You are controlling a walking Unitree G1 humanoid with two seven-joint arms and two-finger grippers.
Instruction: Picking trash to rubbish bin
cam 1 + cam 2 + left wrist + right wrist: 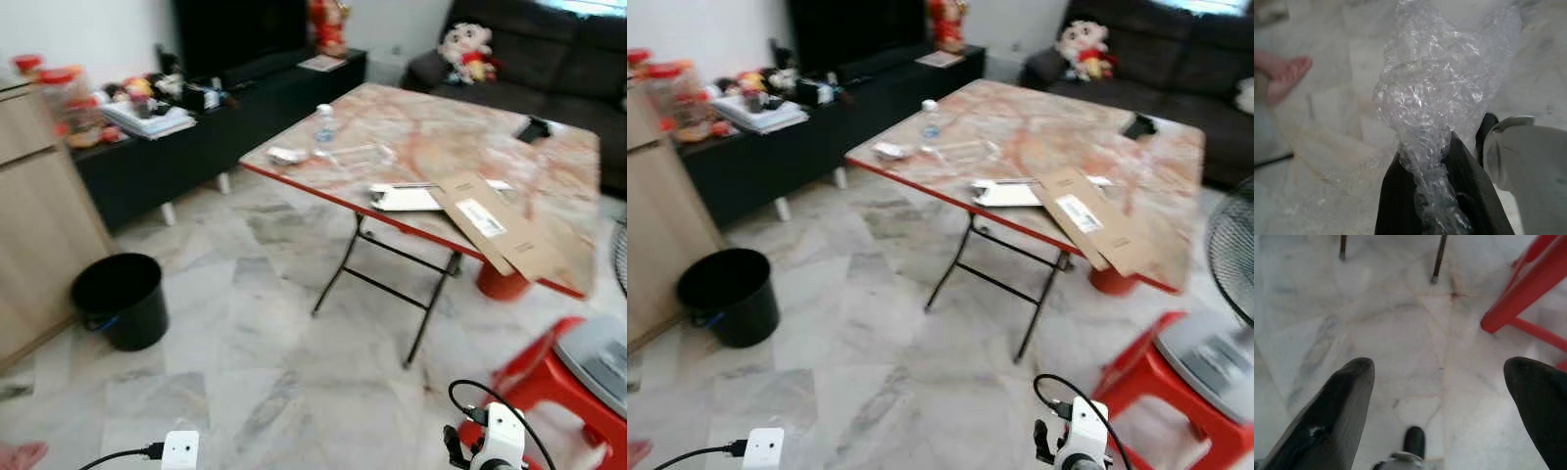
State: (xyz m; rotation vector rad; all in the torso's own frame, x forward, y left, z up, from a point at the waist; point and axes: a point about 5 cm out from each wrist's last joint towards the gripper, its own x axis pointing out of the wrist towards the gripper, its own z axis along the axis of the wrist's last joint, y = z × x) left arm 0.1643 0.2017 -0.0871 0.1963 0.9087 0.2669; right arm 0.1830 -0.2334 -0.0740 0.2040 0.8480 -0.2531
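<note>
My left gripper (1442, 147) is shut on a crumpled wad of clear plastic wrap (1435, 83), which bulges out past its black fingers (1400, 196) above the marble floor. My right gripper (1440, 367) hangs open over bare floor tiles with nothing between its fingers. The black rubbish bin (122, 299) stands on the floor to my left, beside a wooden cabinet (34, 215). On the folding table (558, 171) ahead lie a small plastic bottle (324, 122), clear plastic scraps (358, 155), a crumpled white piece (286, 155), papers (407, 198) and a flat cardboard piece (495, 230).
A red stool (558, 382) stands close on my right, and a fan (1234, 255) stands further right. A person's foot (1283, 78) rests on the floor near my left side. A black TV bench (196, 127) and a dark sofa (549, 49) line the back. Open marble floor lies between me and the bin.
</note>
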